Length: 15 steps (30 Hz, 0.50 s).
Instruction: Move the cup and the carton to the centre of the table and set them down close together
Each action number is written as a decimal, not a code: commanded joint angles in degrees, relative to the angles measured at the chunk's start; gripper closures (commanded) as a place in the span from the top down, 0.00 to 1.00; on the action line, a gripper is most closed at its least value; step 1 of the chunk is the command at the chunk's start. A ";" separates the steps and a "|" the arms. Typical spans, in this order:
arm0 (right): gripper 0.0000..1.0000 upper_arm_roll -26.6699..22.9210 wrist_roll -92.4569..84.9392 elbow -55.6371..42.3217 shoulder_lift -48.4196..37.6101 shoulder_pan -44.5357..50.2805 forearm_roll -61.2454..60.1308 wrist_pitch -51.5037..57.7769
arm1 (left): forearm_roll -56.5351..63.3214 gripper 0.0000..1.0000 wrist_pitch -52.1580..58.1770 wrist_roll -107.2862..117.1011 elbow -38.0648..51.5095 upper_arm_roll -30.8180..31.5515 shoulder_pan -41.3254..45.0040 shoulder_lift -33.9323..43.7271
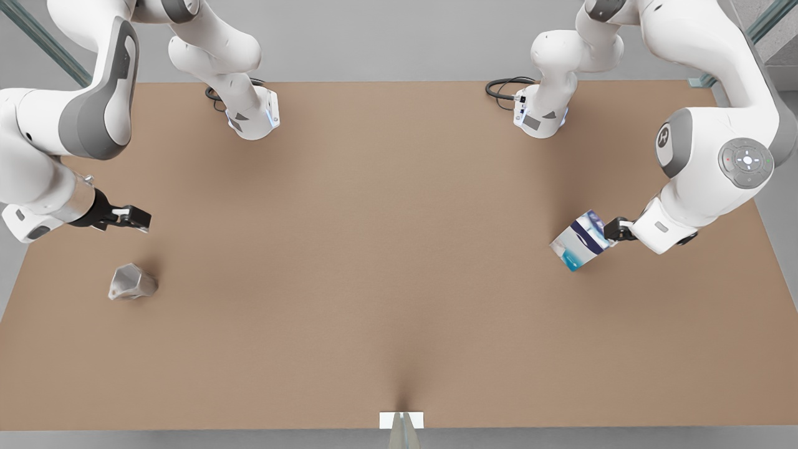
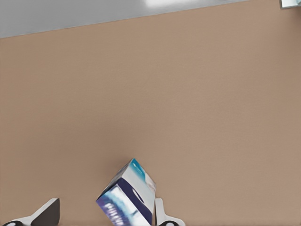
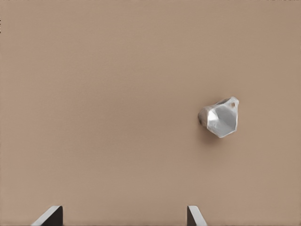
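My left gripper (image 1: 610, 232), on the front view's right, is open around the small white carton with the navy band and teal patches (image 1: 581, 241). The carton sits at an angle, and I judge it resting on the big matte brown table (image 1: 399, 262), well out from the centre. In the left wrist view the carton (image 2: 127, 200) sits askew, hard against one of the fingers (image 2: 162, 216), with the other finger apart from it, so the gripper looks off-centre to me.

My right gripper (image 1: 128, 218), on the front view's left, is spread wide and holds nothing. It hovers near the small faceted pale grey glossy cup (image 1: 132, 282), which lies on the table near that side's edge. In the right wrist view the cup (image 3: 220, 117) is off to one side of the fingers (image 3: 49, 217), not between them.

Step in hand, my call: grip the carton and carry it inward, line up on the cup. To do it well I'd move the carton slowly and low, since a skewed hold could slip, and level it before release. For the cup, shift across until it sits between the jaws, then descend; the glossy facets could squirt out of a corner pinch.

Room: the middle of the table is bare and wide, with nothing in either path. Cup near the side edge, so don't nudge it outward. Both arm bases (image 1: 252, 118) stand at the far edge, clear of the centre.
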State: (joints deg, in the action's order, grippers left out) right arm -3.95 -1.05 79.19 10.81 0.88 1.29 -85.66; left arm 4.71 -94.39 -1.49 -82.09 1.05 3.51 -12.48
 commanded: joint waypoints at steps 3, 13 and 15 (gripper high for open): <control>1.00 -0.09 -0.18 1.40 0.00 -0.18 0.03 -0.65 | 0.04 1.00 0.00 -0.01 0.00 0.00 0.00 0.00; 1.00 -5.01 -2.46 10.98 3.60 -1.49 1.26 -10.49 | -0.23 1.00 -0.70 0.08 -0.35 -0.44 0.00 -0.87; 1.00 -5.01 -4.83 15.12 3.69 -2.90 1.96 -14.80 | -0.32 1.00 -0.70 0.08 -0.44 -0.44 0.00 -0.87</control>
State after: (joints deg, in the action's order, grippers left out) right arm -8.96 -5.85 94.35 14.71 -2.15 3.25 -100.45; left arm 4.43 -95.10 -1.41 -82.53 0.62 3.51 -13.36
